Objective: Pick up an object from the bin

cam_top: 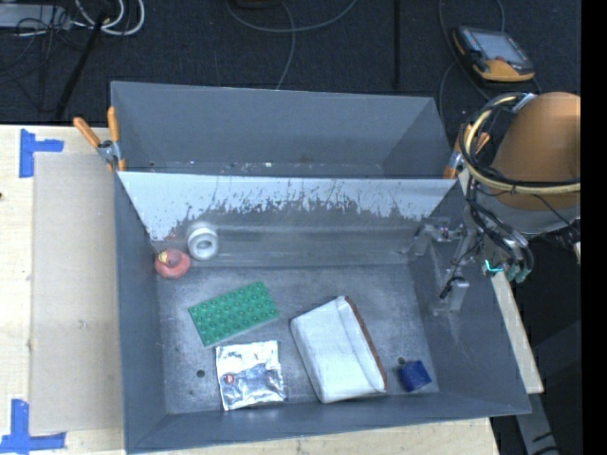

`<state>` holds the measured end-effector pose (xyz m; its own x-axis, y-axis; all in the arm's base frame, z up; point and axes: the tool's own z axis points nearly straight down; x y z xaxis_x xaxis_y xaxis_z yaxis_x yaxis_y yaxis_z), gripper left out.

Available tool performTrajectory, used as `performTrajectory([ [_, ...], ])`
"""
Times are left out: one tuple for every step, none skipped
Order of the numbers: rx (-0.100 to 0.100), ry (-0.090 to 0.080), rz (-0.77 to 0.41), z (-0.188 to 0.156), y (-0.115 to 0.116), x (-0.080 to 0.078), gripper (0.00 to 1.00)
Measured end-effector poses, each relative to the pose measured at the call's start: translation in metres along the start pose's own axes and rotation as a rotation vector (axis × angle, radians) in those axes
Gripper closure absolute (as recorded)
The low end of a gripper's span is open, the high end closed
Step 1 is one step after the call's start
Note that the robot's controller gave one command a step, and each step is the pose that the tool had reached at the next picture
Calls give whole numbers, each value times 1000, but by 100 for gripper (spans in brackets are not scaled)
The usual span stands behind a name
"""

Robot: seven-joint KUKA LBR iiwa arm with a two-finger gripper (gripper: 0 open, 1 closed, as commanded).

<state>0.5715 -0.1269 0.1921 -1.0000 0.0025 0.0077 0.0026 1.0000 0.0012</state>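
Nearby, small blue block (413, 375) apart from gripper (450, 287), toward front of bin (275, 131).

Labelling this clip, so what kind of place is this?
Probably a robot lab's bin-picking cell: a grey metal bin holding small odd things such as a green studded plate, and the arm's gripper near one side wall.

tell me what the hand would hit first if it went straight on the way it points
Likely the bare bin floor beside the right wall, below the hand; the small blue block lies nearer the camera, off that line. Depth is unclear.
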Motion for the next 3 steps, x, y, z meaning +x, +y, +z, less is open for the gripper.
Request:
performTrajectory([
  [-1,0,-174,118,-28,38,0],
  [5,-20,-145,121,7,96,0],
  [10,-27,-523,120,56,95,0],
])
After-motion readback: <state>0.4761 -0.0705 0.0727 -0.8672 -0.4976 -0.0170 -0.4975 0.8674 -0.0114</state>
